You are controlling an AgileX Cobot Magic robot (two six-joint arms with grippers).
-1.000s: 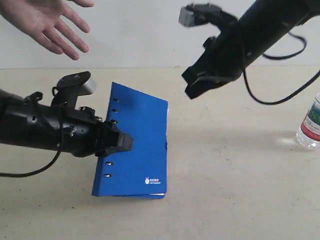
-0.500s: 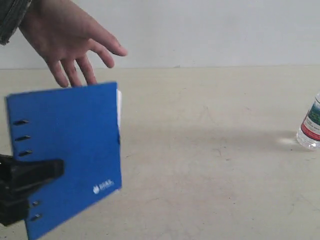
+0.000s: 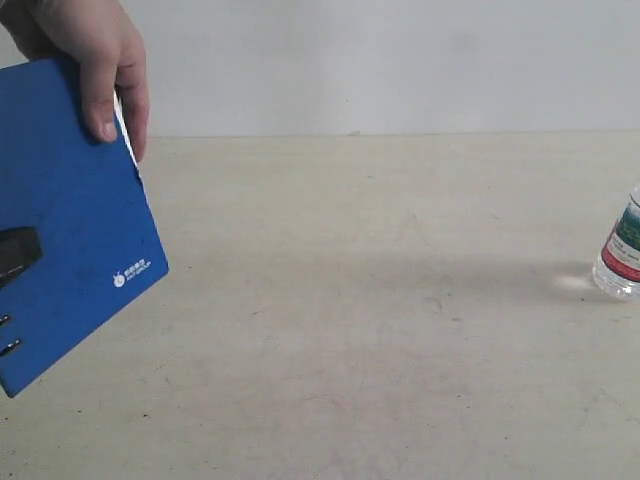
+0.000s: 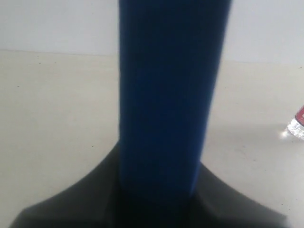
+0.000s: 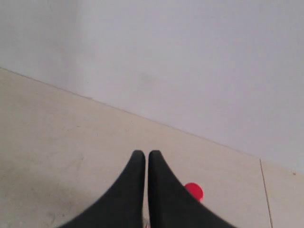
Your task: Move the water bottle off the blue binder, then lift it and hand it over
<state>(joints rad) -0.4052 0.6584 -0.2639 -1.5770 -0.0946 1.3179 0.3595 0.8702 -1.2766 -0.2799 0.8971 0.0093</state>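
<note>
My left gripper [image 3: 14, 256] is clenched on the flat, bright blue ring binder [image 3: 70, 200]. In the left wrist view I see the binder edge-on, standing up between my two black jaws. It is lifted free of the beige table [image 3: 380, 330] and is tilted, with the small white logo towards its lower corner.

A person's bare hand [image 3: 95, 50] grips the upper edge of the binder, with the thumb on its front face and the fingers behind it. So the binder is held from two sides at once: by my jaws low on it and by the hand at its top.

The small clear plastic water bottle [image 3: 621, 250] with the red, white and green label stands upright on the table, well apart from the binder, at the far side from it. Its red cap [image 5: 194, 191] shows just behind my right gripper [image 5: 145, 155]. That gripper's jaws are pressed together and they grasp nothing.

In my judgement, the first part is done, because the bottle is off the binder. The lift is done too. The handover looks nearly finished, since the hand already has a grip. What is left, I think, is only to release my left jaws so that the person carries the binder alone. I cannot tell how firmly the hand holds it.
</note>
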